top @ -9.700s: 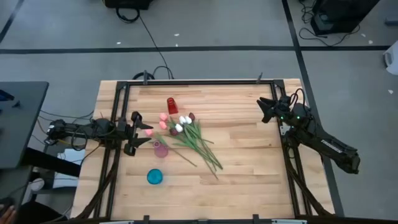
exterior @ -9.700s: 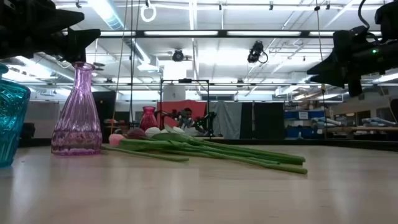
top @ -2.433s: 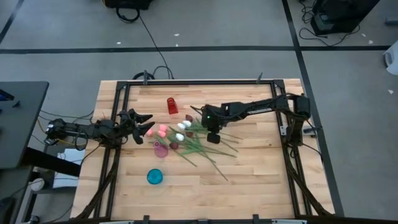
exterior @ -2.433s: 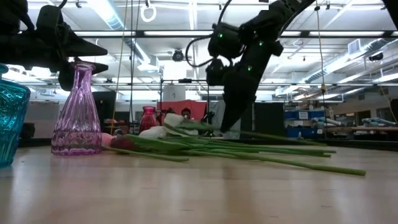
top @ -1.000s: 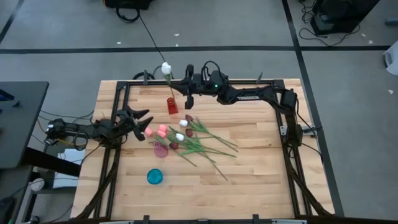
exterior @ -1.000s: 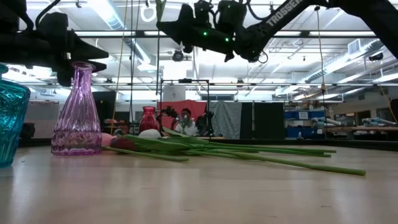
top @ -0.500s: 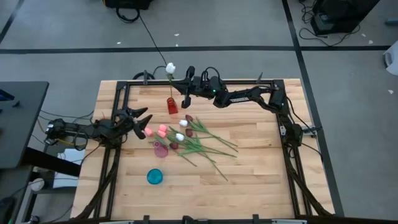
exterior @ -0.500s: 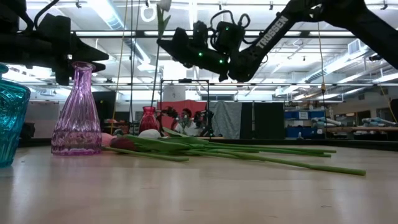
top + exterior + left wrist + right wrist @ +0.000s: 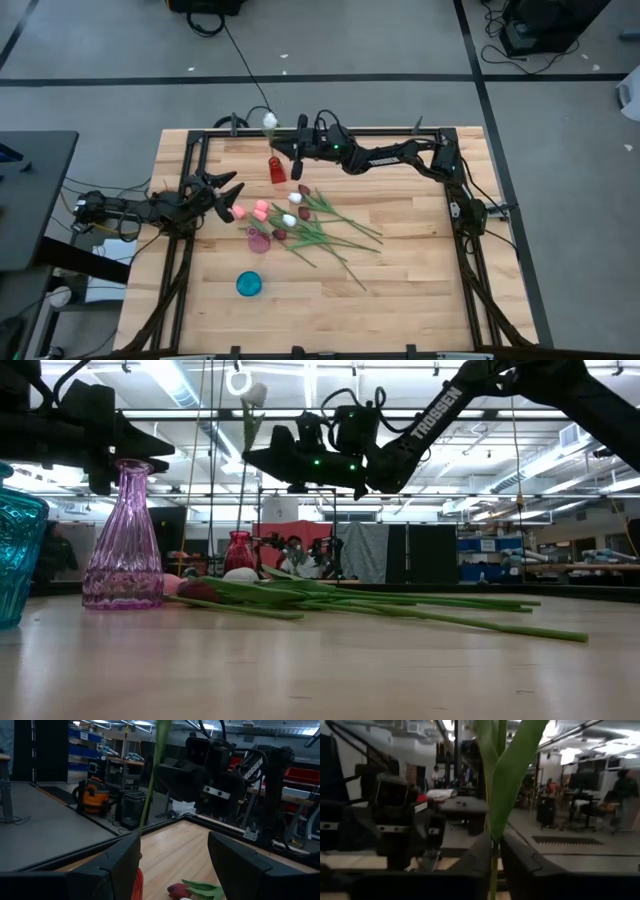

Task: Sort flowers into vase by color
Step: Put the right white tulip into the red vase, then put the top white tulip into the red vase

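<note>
Evidently the step in hand is dropping a white flower (image 9: 269, 121) into the red vase (image 9: 276, 170), so places run from that vase. Well to its left, the left gripper (image 9: 226, 196) waits high over the table, fingers partly open. Just above and right of the vase, the right gripper (image 9: 297, 143), arm stretched flat across the table, pinches the stem narrowly; next comes letting go. Remaining flowers (image 9: 300, 222) lie near, on the vase's front-right.

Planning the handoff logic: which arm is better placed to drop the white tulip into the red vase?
Right. Its end effector holds the white tulip upright over the red vase; the left end effector waits aside.
</note>
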You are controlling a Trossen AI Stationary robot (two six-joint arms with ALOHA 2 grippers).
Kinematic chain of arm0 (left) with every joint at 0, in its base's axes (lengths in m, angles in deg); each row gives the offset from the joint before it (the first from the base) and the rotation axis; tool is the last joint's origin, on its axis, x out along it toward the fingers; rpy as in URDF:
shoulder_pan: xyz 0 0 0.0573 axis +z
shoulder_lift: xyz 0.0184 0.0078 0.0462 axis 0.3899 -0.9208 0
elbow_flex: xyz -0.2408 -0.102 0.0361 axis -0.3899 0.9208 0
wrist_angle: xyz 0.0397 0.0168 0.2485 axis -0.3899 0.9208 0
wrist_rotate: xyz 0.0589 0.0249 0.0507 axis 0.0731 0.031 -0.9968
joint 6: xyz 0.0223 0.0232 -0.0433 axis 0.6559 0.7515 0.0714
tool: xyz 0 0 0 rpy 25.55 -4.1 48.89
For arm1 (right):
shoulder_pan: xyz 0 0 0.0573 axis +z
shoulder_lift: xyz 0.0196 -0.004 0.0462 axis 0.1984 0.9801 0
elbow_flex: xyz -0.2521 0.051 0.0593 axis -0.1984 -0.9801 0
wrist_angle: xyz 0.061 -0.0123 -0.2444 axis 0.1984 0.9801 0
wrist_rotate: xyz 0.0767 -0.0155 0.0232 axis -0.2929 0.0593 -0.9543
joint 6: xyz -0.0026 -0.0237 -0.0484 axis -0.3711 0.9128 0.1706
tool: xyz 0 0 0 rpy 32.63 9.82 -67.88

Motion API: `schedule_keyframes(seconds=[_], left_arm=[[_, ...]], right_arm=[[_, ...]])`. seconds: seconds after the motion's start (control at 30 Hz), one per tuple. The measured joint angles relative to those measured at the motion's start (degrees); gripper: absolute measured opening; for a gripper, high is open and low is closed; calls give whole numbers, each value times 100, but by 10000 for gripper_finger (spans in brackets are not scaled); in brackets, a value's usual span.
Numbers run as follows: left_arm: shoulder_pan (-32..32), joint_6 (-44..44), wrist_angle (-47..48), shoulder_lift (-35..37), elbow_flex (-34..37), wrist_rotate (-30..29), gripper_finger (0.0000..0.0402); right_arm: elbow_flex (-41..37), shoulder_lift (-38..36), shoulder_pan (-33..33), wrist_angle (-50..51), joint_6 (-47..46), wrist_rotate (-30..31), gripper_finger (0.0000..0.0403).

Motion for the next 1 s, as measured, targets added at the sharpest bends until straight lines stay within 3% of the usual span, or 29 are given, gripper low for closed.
schedule_keyframes(seconds=[0.13,0.4,0.73,1.0], left_arm=[[0,0,-2,0,0,0,239],[-2,-13,7,0,0,2,239],[-2,-53,163,0,-98,16,239],[-2,-354,317,0,-103,479,239]], right_arm=[[0,-22,-22,351,-42,-269,127],[1,-667,-81,2740,369,-261,218],[0,-1322,-157,4613,940,-112,257],[-158,-2169,-277,6603,1084,37,259]])
